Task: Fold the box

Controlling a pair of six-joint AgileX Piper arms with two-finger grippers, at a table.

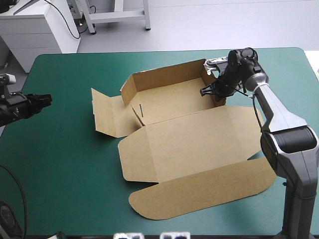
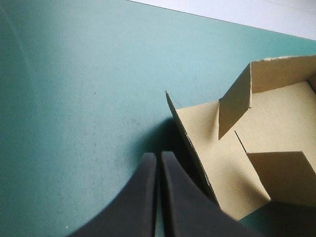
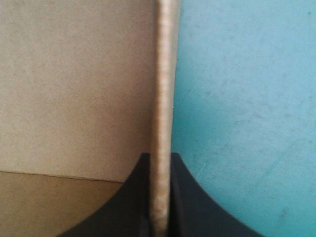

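Box (image 1: pixel 199 142) half-raised, my right gripper (image 1: pixel 213 91) pinching its right wall (image 3: pixel 163 98), my left gripper (image 2: pixel 158 157) pressed together, near the left flap (image 1: pixel 105 115).

Bright, even overhead light; soft shadows inside and beside the box (image 1: pixel 199 139)

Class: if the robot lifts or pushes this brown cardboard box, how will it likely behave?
The cut brown cardboard box is probably light: the right black claw pinches just one thin wall. It likely hinges at its creases, since walls stand while the lid lies flat. Pushed, it may slide over the teal-green table cover.
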